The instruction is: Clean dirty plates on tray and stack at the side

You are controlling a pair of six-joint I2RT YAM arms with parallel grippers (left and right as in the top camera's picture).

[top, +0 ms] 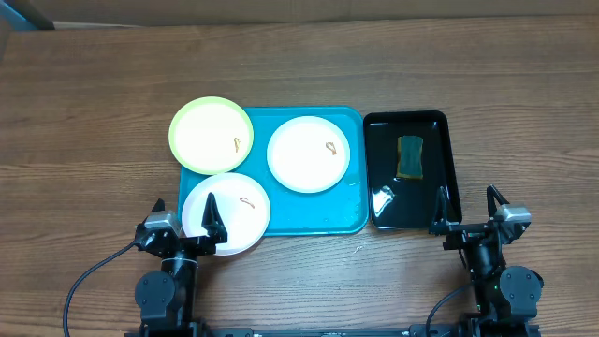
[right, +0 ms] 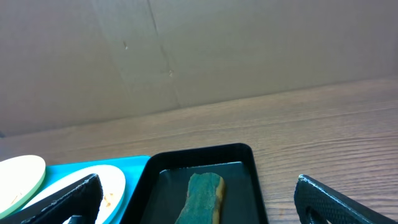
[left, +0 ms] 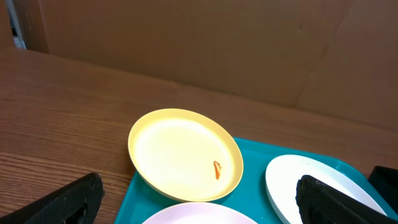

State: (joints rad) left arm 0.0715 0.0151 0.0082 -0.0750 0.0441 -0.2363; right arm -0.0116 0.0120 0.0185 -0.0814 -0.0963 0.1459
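a brown wood-grain table (top: 94,84) fills the overhead view, and both wrist views end in a plain cardboard wall (left: 249,50) behind it. the left gripper (top: 184,215) sits at the table's near edge, its fingers spread wide with nothing between them. just ahead of it, under its inner finger in the overhead view, lies the near white plate (top: 241,208), which overhangs the near-left corner of the turquoise tray (top: 318,213). farther ahead of this gripper, the yellow-green plate (top: 211,134) rests on the tray's far-left corner, partly out over the table. ahead and to its right, a second white plate (top: 309,153) lies flat inside the tray. each plate carries a small orange-brown smear (top: 237,144). the right gripper (top: 466,208) is also spread wide and empty, well apart from the plates. just ahead of it and slightly to its left stands a glossy black tray (top: 384,159), just beside the turquoise one, with a green sponge (top: 410,155) lying in its far half.
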